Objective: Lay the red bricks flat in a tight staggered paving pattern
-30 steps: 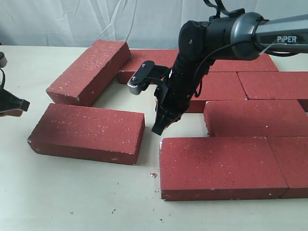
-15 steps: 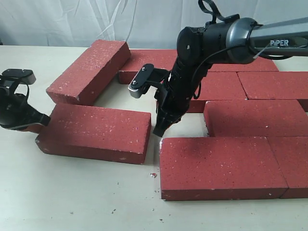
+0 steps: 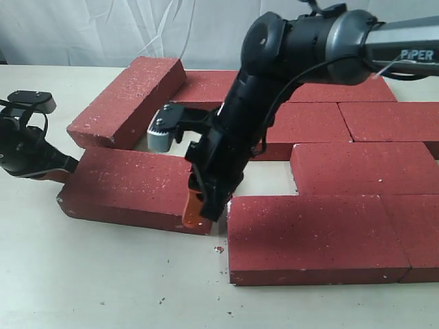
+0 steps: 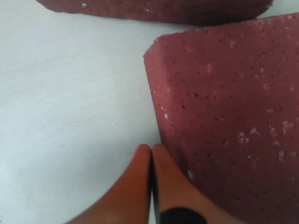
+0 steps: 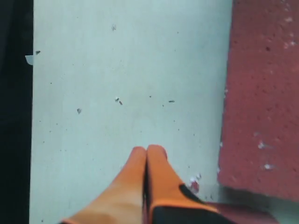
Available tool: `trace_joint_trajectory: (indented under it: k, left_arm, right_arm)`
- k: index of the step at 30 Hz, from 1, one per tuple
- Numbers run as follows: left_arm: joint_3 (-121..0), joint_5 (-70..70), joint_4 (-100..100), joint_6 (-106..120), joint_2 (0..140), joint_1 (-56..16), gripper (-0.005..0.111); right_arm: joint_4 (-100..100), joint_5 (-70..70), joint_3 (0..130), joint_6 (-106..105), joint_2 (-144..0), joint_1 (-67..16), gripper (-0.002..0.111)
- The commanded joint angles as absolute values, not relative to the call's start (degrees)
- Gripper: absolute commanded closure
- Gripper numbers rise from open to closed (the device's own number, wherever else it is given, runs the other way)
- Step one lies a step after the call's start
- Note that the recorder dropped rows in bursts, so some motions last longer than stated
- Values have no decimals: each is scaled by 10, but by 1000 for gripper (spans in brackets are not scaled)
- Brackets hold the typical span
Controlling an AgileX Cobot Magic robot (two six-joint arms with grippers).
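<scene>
Two sets of fingers bracket one loose brick, which lies flat on the counter toward the left front of the exterior view. The left fingers are clenched together with nothing between them, and their orange tips touch the brick's left end. The left wrist view shows the pair pressed tight against the brick's side, just below a chipped corner. The right fingers are also clenched and empty. They point down at the same brick's right end, raised well above the counter. In the right wrist view they hang over bare counter beside a red brick edge; I cannot tell which brick it is.

The other red bricks lie flat on the right in offset rows, their edges close together. One angled brick sits behind the loose one, slanting toward the back row. A few red crumbs dot the counter near the front-row brick's corner.
</scene>
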State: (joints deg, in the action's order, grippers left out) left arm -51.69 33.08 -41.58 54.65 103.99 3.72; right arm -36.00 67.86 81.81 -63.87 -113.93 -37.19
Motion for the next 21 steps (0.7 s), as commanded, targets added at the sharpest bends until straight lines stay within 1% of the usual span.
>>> trace_joint_trajectory:
  k: [1,8,14,21]
  left_arm:
    - [-520,328,-419,548,1039,33,107]
    - [-520,328,-419,548,1039,33,107]
    - [-520,328,-428,557,1039,33,107]
    - [-521,339,-460,591,1039,33,107]
  right_arm:
    - [-327,636,820,-650,-1164,-420,109]
    - [-203,559,820,-576,-1184,-468,109]
    - [-156,507,820,-535,-1190,-468,109]
    - [-85,500,820,-471,-1190,-467,109]
